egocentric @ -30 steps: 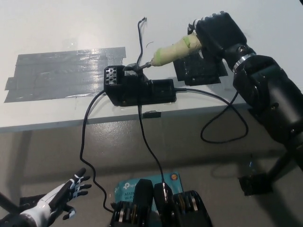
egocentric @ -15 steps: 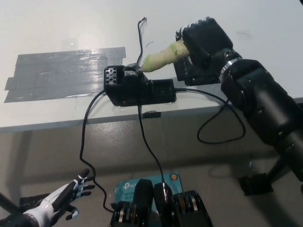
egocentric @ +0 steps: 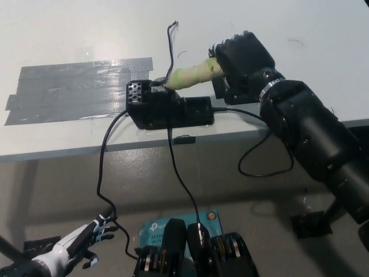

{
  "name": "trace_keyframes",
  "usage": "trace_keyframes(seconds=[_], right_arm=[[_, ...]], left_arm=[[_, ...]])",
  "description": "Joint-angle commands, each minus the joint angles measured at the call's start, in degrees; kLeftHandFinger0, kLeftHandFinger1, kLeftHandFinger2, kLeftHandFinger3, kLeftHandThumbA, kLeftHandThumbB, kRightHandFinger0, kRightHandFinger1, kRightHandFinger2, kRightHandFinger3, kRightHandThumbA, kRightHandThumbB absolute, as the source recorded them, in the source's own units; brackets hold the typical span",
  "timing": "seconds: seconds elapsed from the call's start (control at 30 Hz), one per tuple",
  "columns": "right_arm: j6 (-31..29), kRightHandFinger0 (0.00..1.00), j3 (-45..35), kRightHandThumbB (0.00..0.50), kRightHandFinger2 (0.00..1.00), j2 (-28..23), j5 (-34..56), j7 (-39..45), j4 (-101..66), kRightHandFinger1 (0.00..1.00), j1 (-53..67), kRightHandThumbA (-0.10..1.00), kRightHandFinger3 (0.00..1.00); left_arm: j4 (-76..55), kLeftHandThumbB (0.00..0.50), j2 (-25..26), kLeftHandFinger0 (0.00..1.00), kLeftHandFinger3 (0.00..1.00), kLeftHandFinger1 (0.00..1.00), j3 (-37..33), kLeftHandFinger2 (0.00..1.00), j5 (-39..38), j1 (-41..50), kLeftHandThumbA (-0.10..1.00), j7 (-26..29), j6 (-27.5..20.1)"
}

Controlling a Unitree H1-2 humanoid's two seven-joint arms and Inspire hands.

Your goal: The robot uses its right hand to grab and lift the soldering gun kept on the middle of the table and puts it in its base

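Right now I have the black right hand [egocentric: 241,59] over the middle of the white table [egocentric: 86,29], its fingers wrapped around the soldering gun [egocentric: 190,75] at the rear of the handle. The handle is bound in pale yellow-green tape and sticks out of the hand toward picture left, tilted slightly downward. Its tip end reaches the top of the black base [egocentric: 167,107], just beside the perforated block [egocentric: 136,92] at the base's left end. From my view I think the tip is touching or entering the holder there, but the spot is dark and small, so I cannot say for certain that it is seated.

The base sits near the front edge of the table, with a patch of grey tape [egocentric: 78,89] stuck flat on the tabletop to its left. A thin black cable [egocentric: 171,43] runs up from the tip area toward the far side of the table. Other black cables [egocentric: 102,167] hang from the base over the table edge toward the floor. A dark mat [egocentric: 222,92] lies partly hidden under the right hand.

The white left hand [egocentric: 78,248] rests low at the picture's lower left, off the table, holding nothing with its fingers spread.
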Motion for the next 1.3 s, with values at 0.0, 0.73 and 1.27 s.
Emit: trace_keyframes(seconds=[0.0, 0.73, 1.27], right_arm=[[0.2, 0.00, 0.8, 0.000, 0.56, 0.9, -2.1, -3.2, 0.5, 0.16, -5.4, -0.10, 0.08], [-2.3, 0.00, 4.7, 0.043, 0.34, 1.6, -4.4, -7.4, 1.9, 0.00, -10.4, -0.10, 0.11], [-1.8, 0.00, 5.5, 0.015, 0.34, 2.0, -4.5, -9.3, 2.8, 0.00, -3.4, -0.10, 0.11]], left_arm=[[-1.7, 0.363, 0.7, 1.00, 1.00, 1.00, 0.0, 1.00, 0.5, -1.2, 1.00, -0.4, -0.6], [-0.7, 0.424, 0.6, 0.98, 1.00, 0.99, -0.6, 0.99, 0.7, -3.1, 1.00, -0.7, -0.5], [-1.3, 0.390, 0.8, 1.00, 1.00, 0.98, -0.4, 0.98, 0.7, -2.7, 1.00, -0.8, -0.6]])
